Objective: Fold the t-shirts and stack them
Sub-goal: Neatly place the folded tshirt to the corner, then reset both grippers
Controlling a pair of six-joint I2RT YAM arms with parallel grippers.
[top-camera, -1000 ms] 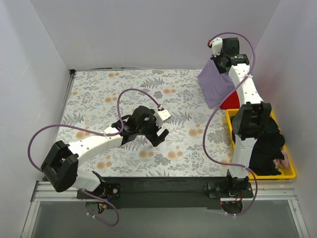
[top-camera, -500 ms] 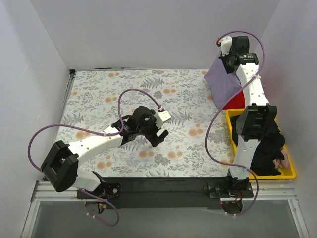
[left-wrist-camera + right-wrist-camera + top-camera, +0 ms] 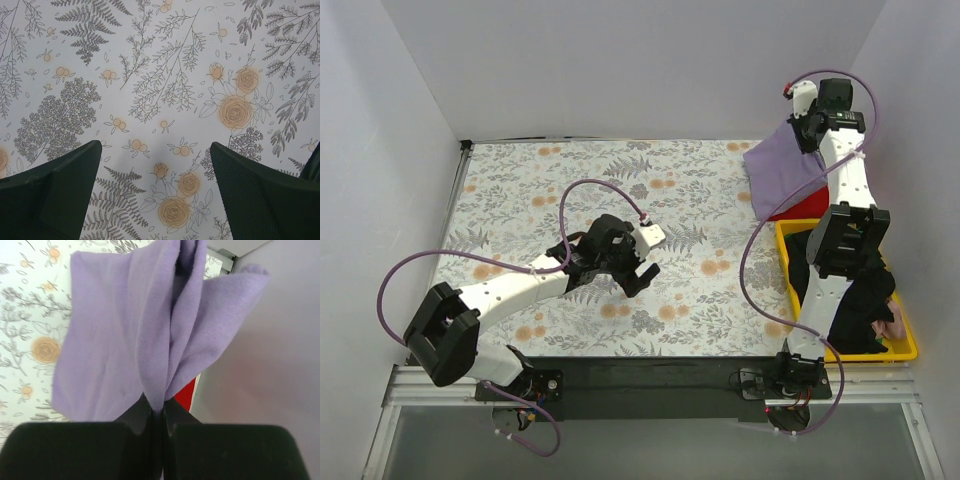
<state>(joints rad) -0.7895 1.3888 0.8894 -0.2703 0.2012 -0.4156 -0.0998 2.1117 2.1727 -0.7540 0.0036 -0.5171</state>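
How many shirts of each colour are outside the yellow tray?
lavender-purple soft cloth t-shirt: 1
bright red soft cloth t-shirt: 1
Total: 2

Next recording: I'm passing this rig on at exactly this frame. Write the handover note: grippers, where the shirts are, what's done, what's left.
Right gripper: shut on the purple shirt, holding it bunched in the air over the far right corner.
Left gripper: open and empty, hovering over the floral cloth mid-table.
Red shirt: on the table beneath the hanging purple one, beside the yellow tray. It is mostly hidden, so its fold cannot be judged.
Done: no finished stack is visible.
Left: probably lay the folded purple shirt on the red one, then fold and stack the shirts in the yellow tray.
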